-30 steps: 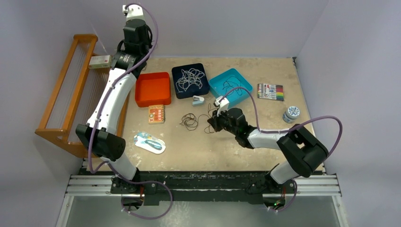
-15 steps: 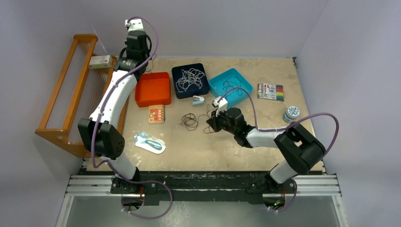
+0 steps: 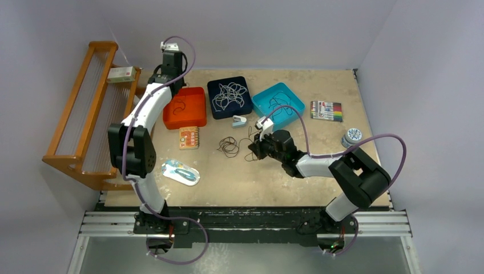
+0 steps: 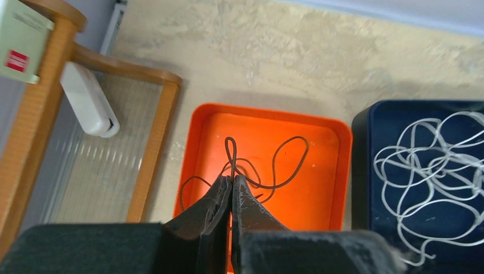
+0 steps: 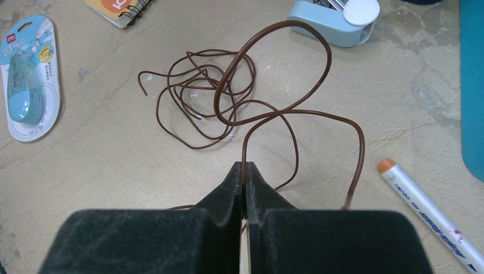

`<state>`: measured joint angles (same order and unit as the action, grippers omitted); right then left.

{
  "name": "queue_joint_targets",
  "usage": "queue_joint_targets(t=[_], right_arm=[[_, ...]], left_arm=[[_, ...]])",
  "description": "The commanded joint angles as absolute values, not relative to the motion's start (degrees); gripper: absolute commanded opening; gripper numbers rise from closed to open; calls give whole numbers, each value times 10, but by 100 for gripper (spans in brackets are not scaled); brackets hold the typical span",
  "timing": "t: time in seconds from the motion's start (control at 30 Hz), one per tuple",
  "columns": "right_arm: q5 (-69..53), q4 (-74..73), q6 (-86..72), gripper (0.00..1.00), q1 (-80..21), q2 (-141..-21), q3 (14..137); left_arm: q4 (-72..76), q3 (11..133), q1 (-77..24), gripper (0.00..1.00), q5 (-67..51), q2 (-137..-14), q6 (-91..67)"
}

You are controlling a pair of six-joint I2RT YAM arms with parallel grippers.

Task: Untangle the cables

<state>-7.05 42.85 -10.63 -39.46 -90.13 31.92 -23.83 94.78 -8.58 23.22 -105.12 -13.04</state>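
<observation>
My left gripper [image 4: 232, 178] is shut on a thin dark brown cable [image 4: 273, 168] whose loops lie in the orange tray [image 4: 325, 188]. In the top view this gripper [image 3: 173, 85] is over the tray's far left corner. A tangle of white cables [image 4: 422, 165] fills the navy tray [image 3: 220, 108]. A black cable [image 3: 278, 104] lies in the teal tray [image 3: 263, 100]. My right gripper [image 5: 244, 165] is shut on a brown cable [image 5: 328, 57] that loops into a brown tangle [image 5: 188, 85] on the table [image 3: 257, 182].
A wooden rack [image 3: 80, 114] stands at the left edge. A light blue stapler [image 5: 342, 23], a small notebook [image 3: 189, 137], a blue packaged item [image 3: 181, 173], a pen [image 5: 428, 211], a marker pack [image 3: 326, 111] and a round jar [image 3: 351, 137] lie around.
My left arm has come down from high at the back to the orange tray, and a brown cable now lies in that tray. The right arm has hardly moved.
</observation>
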Motion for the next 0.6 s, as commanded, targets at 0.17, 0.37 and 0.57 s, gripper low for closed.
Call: queue_joint_targets(t=[0.17,0.37,0.57], right_arm=[[-77,463,-101,1,-396,-900,335],[-72,463,-99,1,-396,-895,336],[-78,462,-98,1,-396,-899,342]], left_arm=[[-374,1079,-83,0,261,-1167,-166],[-395,1068,-82,14,253,-1184,-191],[-380,1065,-82,36,227,-1154,-196]])
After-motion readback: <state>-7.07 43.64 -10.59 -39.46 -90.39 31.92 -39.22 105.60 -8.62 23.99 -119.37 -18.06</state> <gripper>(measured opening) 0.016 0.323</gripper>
